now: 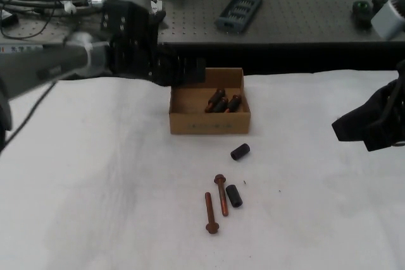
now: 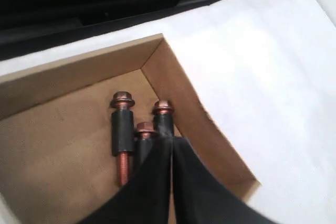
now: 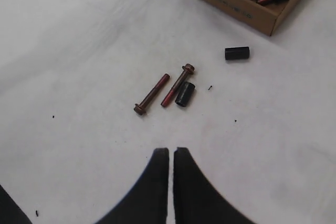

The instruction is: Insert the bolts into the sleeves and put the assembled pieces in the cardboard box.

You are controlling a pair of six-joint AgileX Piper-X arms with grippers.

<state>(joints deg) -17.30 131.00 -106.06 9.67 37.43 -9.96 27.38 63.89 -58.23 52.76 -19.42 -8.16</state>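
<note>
Resting in the cardboard box (image 1: 209,122): three sleeved bolts (image 1: 221,102).

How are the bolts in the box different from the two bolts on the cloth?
The bolts in the box each wear a black sleeve; the two bolts on the cloth are bare. There are three in the box, two on the cloth. Those three lie inside the cardboard box; the two lie in the open, a loose sleeve beside one. All are coppery with flanged heads.
</note>
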